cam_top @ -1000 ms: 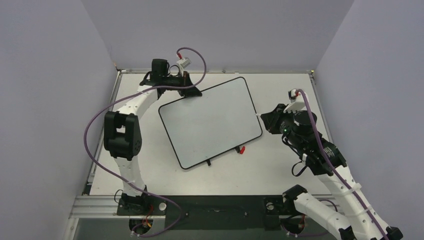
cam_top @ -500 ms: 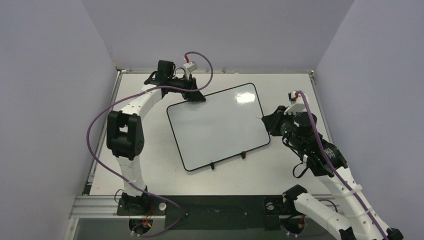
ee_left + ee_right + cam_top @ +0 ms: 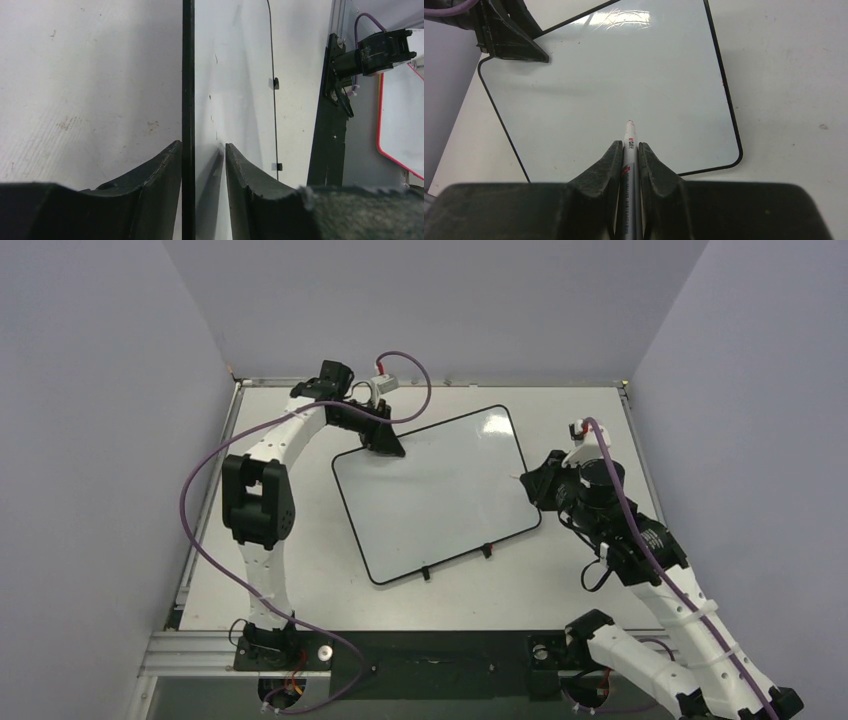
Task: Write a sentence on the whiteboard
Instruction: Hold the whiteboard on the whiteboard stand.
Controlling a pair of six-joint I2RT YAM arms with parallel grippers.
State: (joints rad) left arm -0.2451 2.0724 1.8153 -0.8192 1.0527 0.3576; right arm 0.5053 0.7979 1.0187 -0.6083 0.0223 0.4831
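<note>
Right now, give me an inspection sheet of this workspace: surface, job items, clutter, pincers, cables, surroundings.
Surface: pale table, faint scuffs.
Job's things: whiteboard on the table, skewed, blank; no sentence seen.
Clutter: nothing seen.
Pincers: left pincer open, astride the whiteboard's far-left edge; right pincer shut on a marker, tip over the board.
Cables: purple cables loop off both arms.
Surroundings: plain walls on three sides.

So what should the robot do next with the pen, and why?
Probably lower the right pincer until the marker tip touches the whiteboard. The board is blank, and the marker is gripped and pointing at it.
</note>
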